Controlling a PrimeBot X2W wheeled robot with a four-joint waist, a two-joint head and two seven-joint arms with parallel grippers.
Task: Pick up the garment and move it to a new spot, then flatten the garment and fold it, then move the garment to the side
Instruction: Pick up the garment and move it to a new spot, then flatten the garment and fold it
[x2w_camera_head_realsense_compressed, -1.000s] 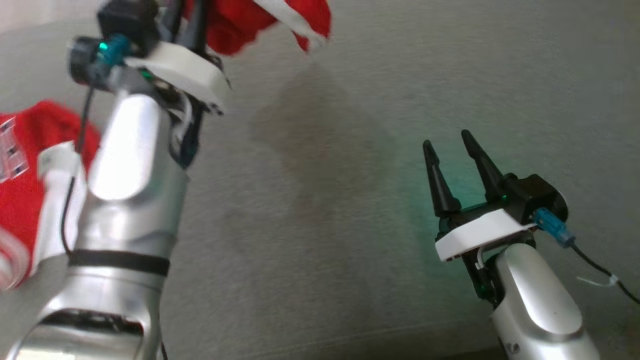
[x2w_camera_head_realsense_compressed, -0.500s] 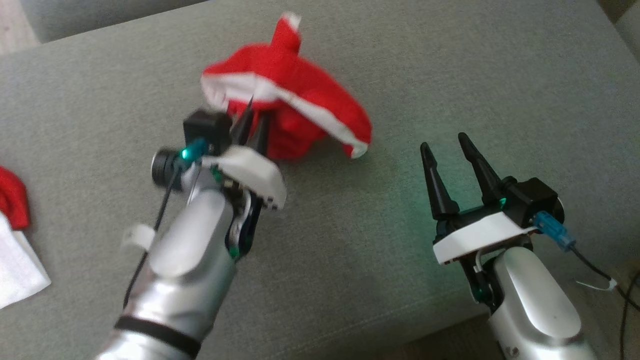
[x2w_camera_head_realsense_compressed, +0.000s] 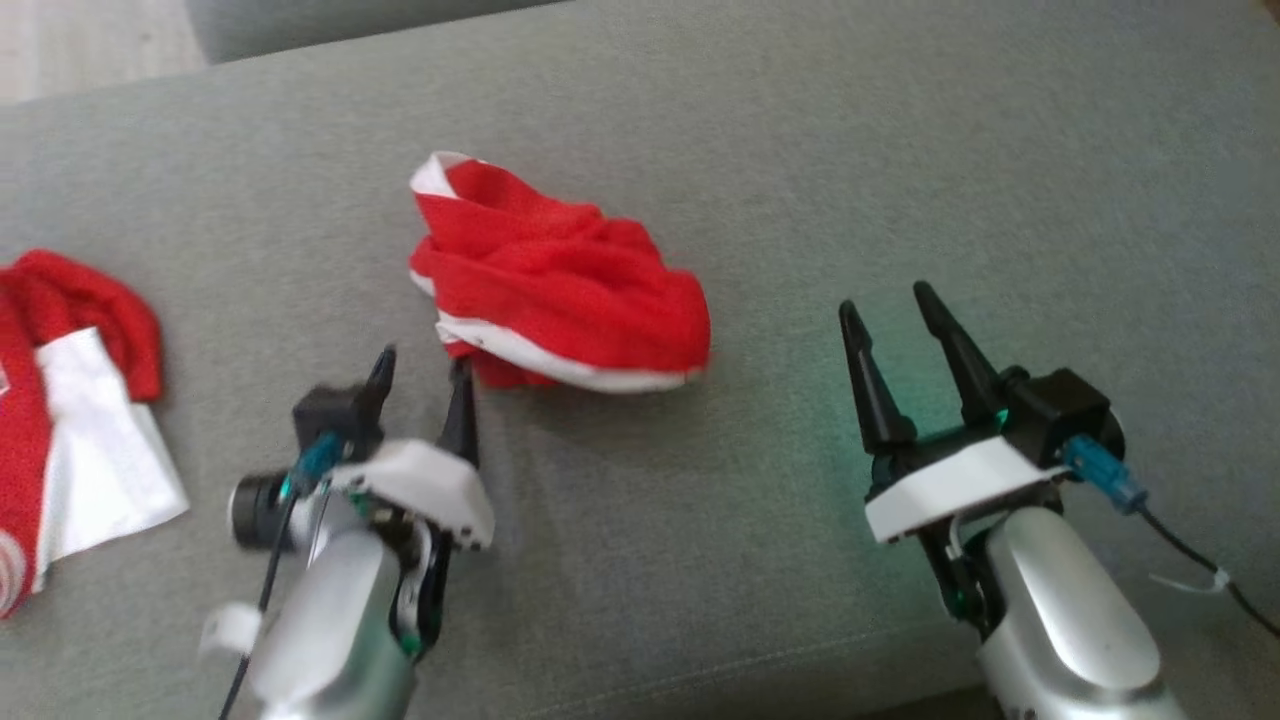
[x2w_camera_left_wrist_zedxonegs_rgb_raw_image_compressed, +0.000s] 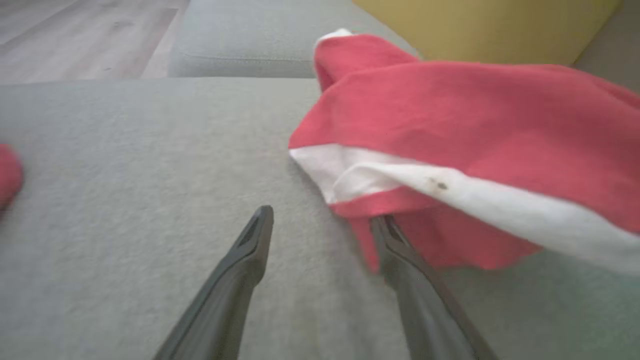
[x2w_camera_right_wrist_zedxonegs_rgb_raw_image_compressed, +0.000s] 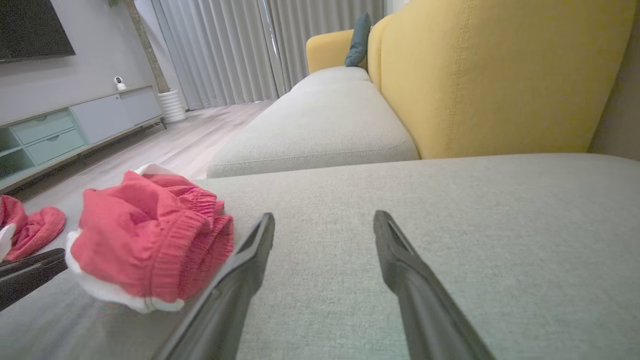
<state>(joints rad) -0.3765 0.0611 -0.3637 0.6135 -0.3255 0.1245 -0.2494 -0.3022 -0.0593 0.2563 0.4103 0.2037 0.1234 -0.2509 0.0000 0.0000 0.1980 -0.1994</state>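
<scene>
A red garment with white trim (x2w_camera_head_realsense_compressed: 560, 290) lies crumpled in a heap on the grey cushion (x2w_camera_head_realsense_compressed: 800, 180). My left gripper (x2w_camera_head_realsense_compressed: 423, 378) is open just in front of its near left edge, empty. In the left wrist view the garment (x2w_camera_left_wrist_zedxonegs_rgb_raw_image_compressed: 475, 140) bulges up to the right, and my left gripper (x2w_camera_left_wrist_zedxonegs_rgb_raw_image_compressed: 322, 222) has its right fingertip (x2w_camera_left_wrist_zedxonegs_rgb_raw_image_compressed: 385, 232) against the lower red fold. My right gripper (x2w_camera_head_realsense_compressed: 882, 298) stands open and empty to the right of the heap, apart from it. In the right wrist view the garment (x2w_camera_right_wrist_zedxonegs_rgb_raw_image_compressed: 150, 235) sits left of my right gripper (x2w_camera_right_wrist_zedxonegs_rgb_raw_image_compressed: 324, 220).
A second red and white garment (x2w_camera_head_realsense_compressed: 70, 400) lies at the cushion's left edge. A yellow sofa back (x2w_camera_right_wrist_zedxonegs_rgb_raw_image_compressed: 500, 75) and another grey cushion (x2w_camera_right_wrist_zedxonegs_rgb_raw_image_compressed: 320, 125) lie beyond. A wooden floor (x2w_camera_right_wrist_zedxonegs_rgb_raw_image_compressed: 165, 145) and a low cabinet (x2w_camera_right_wrist_zedxonegs_rgb_raw_image_compressed: 75, 125) are on the far side.
My left gripper has let go of the garment, which dropped into a heap, and drawn back toward me, now open. The head camera has shifted. The right gripper holds its place.
</scene>
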